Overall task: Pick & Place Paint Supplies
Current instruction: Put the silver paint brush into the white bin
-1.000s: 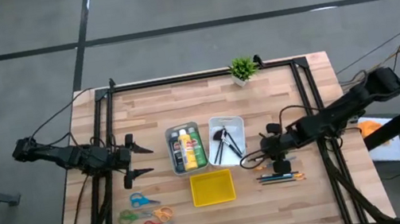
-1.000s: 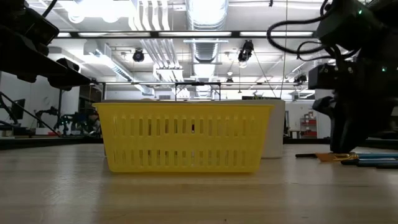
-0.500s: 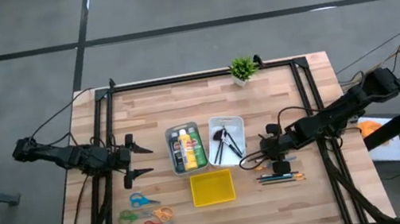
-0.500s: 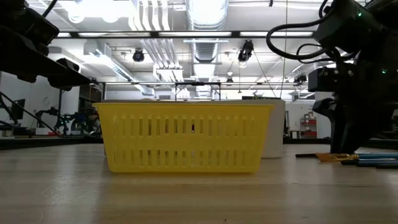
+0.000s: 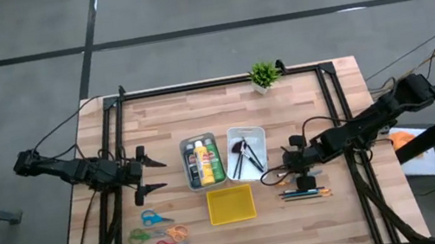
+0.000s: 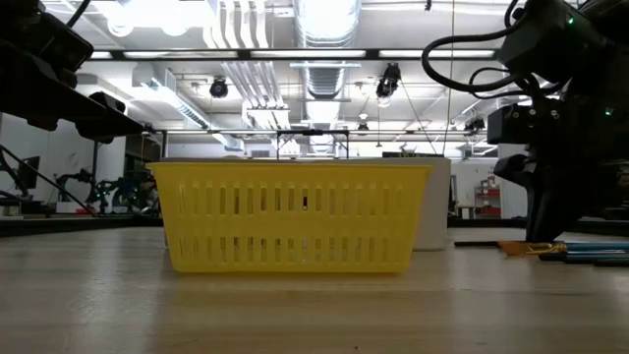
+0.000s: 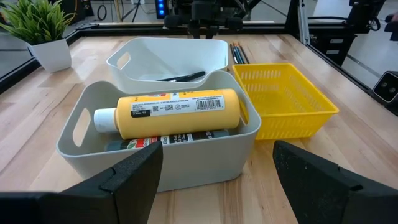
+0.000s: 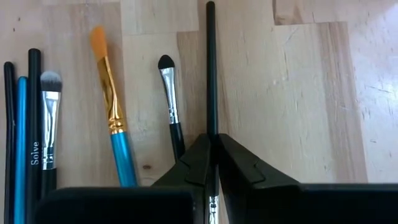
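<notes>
A thin black brush handle (image 8: 211, 74) lies on the wooden table (image 5: 346, 215), and the right claw (image 8: 213, 155) is pressed together on it, its two dark fingers (image 8: 242, 165) meeting around the shaft. Just beside that handle lie more loose brushes: a small black-tipped brush (image 8: 169, 93), an orange-bristled brush with a blue handle (image 8: 112, 115), a grey-tipped brush (image 8: 50, 118), and further slim dark and blue handles at the edge of the wrist view. From above, this loose row of brushes and pencils (image 5: 306, 194) sits on the table right of the yellow basket (image 5: 231, 205), with the right claw (image 5: 305, 180) down over it.

The white bin (image 5: 248, 152) behind the basket holds a few dark-handled brushes (image 5: 243, 156). Touching its left side, the grey bin (image 5: 201, 161) holds the paint bottles; the yellow bottle (image 7: 168, 112) lies on its side on top, with a dark bottle (image 7: 155, 140) under it.

The left claw (image 5: 152, 173) hovers left of the grey bin, its fingers (image 7: 134, 177) spread wide and holding nothing. Several coloured scissors (image 5: 158, 234) lie near the table's front left, and a small potted plant (image 5: 263, 75) stands at the back edge.
</notes>
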Robot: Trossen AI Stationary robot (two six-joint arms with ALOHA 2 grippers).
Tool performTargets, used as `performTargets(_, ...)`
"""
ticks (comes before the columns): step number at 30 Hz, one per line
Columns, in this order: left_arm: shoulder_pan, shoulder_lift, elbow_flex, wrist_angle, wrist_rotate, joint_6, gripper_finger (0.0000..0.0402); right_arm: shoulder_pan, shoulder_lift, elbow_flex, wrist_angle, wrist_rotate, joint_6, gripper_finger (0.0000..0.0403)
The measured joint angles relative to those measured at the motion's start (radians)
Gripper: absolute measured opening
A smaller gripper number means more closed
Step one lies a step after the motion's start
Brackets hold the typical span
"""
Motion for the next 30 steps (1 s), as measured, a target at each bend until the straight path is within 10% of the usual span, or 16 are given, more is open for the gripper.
performTargets(30,0.000,0.000,0.000,0.000,0.000,0.000,0.0306,-0.074,-0.407,0.202,-0.209,0.065,0.118,0.0018)
